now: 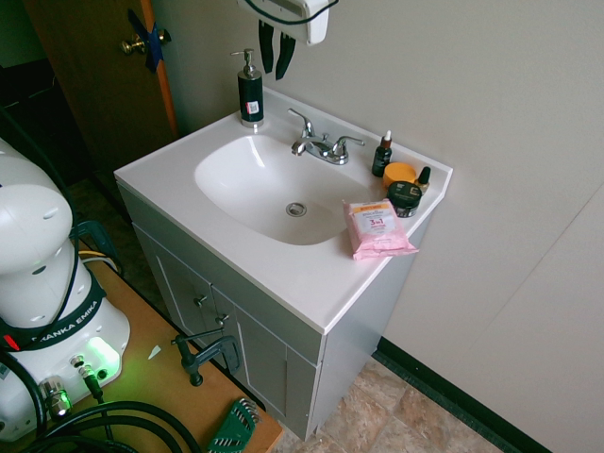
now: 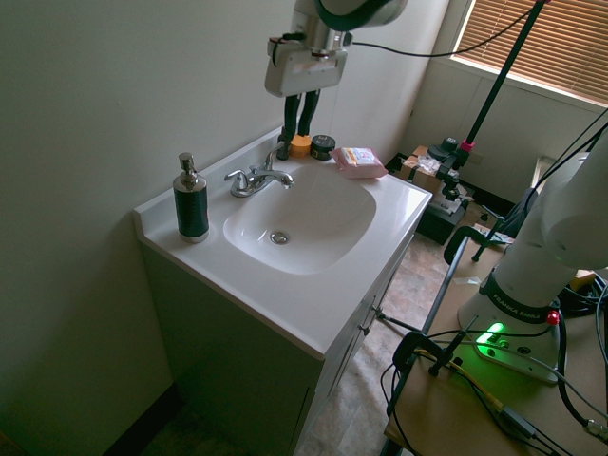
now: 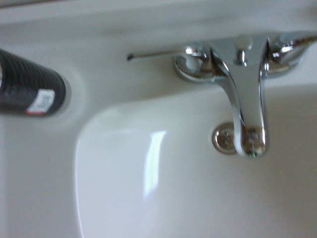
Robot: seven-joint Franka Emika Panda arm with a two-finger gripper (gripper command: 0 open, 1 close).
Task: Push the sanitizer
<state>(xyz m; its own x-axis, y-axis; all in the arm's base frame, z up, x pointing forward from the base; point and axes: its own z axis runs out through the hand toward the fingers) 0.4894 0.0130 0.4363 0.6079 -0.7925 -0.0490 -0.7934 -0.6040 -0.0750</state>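
Your claw [image 1: 276, 73] hangs above the sink, fingers slightly apart. Sanitizer [image 1: 251, 97] stands upright on the back corner, near the faucet [image 1: 326, 148]; pink wipes pack [image 1: 376, 229], jars and dropper bottle [image 1: 382, 155] sit across the basin [image 1: 283, 189].

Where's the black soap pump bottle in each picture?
First exterior view: bottle up near the top, left of the middle.
Second exterior view: on the left, about halfway up.
Wrist view: cut off at the left edge, only partly showing.
Shared landmark: the silver faucet.
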